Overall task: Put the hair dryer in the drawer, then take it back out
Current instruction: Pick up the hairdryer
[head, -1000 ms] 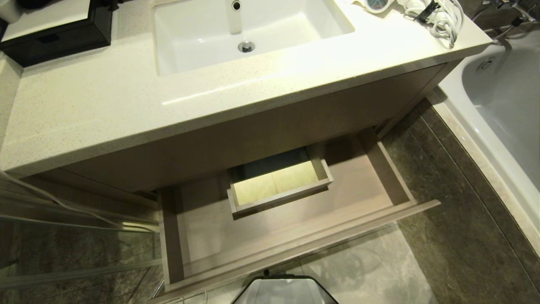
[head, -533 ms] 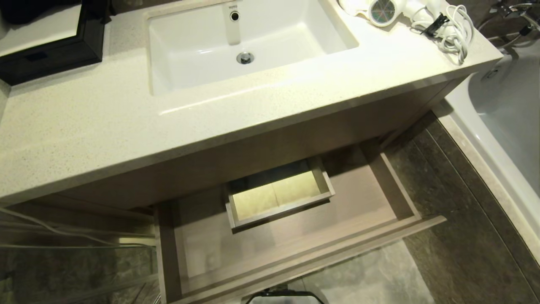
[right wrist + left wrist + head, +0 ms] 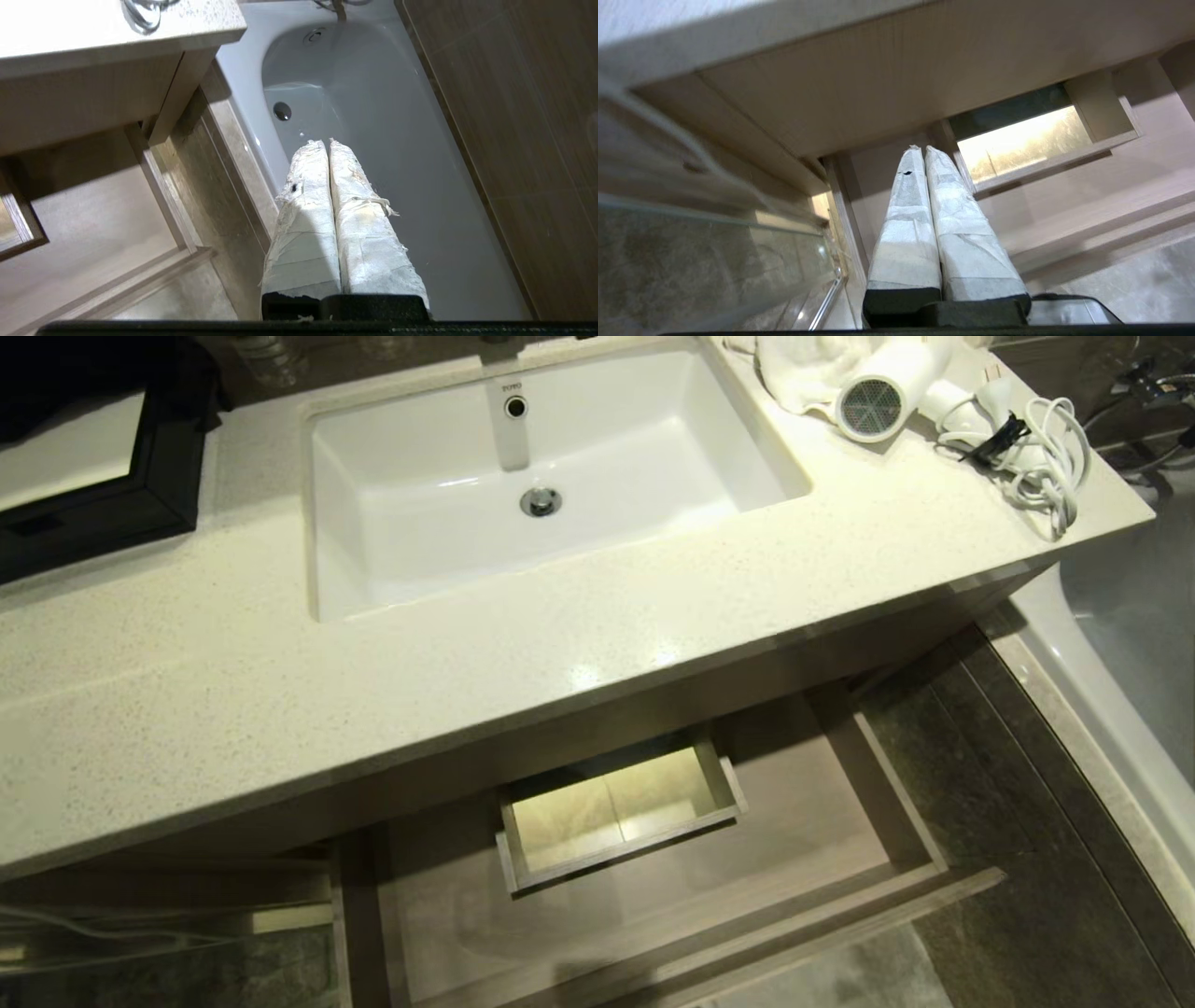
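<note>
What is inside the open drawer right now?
Nothing: the drawer shows only its bare base and rectangular cutout. Its back is hidden under the countertop. The hair dryer lies up there.

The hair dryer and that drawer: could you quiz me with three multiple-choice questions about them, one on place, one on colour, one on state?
1. Where is the hair dryer?
A. In the drawer
B. On the counter, right of the sink
C. In the bathtub

2. What colour is its cord?
A. Black
B. Red
C. Pale grey

3. What state is the drawer in?
A. Pulled open, nothing lying in it
B. Shut
C. Open with the dryer inside

Answers:
1. B: the head view shows it on the counter beside the sink, against a towel.
2. C: the coiled cord beside it is pale grey.
3. A: the drawer stands pulled out, showing only its bare base and the cutout.
</note>
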